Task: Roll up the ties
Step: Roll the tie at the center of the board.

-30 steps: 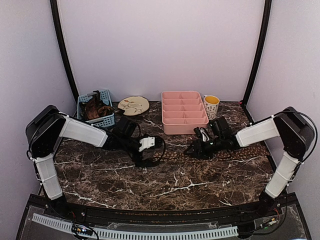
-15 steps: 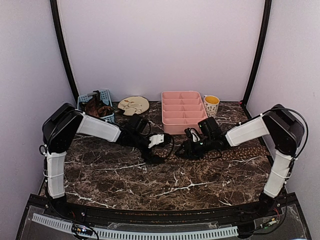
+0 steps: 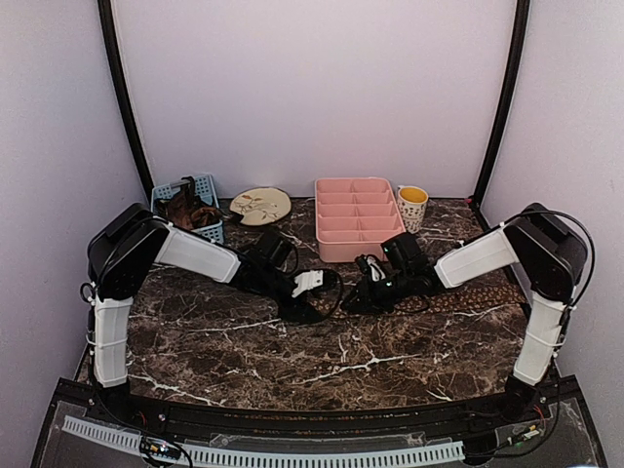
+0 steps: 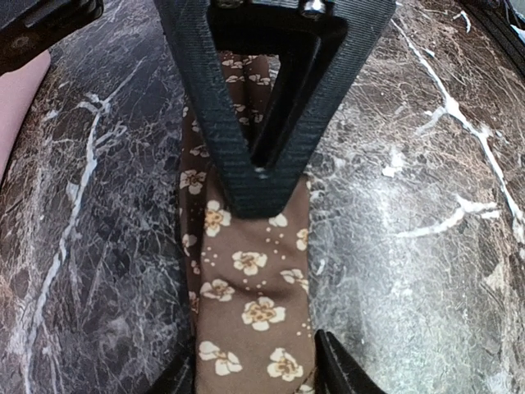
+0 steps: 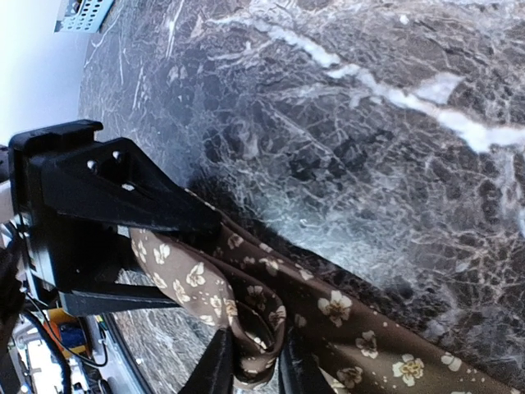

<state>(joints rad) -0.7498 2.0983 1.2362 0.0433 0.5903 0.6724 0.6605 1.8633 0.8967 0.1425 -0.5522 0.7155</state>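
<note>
Left wrist view: the left hand [image 4: 256, 379] hangs low over the dark marble counter [image 4: 410, 246], one fingertip at each long edge of the brown, tan-flowered tie [image 4: 254, 304], which lies flat between them and runs straight ahead. Both fingertips sit against the fabric, but I cannot tell whether they squeeze it. Just ahead of this hand the tie passes under a black triangular finger frame. In the right wrist view the right hand [image 5: 254, 368] is clenched on a bunched fold of the same tie, the cloth filling the gap between its fingers [image 5: 215, 365]. From the fold the tie loops across to the black body of the left hand, just in front. From above, the two hands meet near the middle of the counter, almost touching, and the rest of the tie trails away under the right arm. Beyond the right hand stands a pink tray [image 3: 357, 255], with a cup [image 3: 411, 207] beside its far corner. Beyond the left hand sit a plate [image 3: 260, 206] and a blue basket [image 3: 200, 236] holding something dark brown.
</note>
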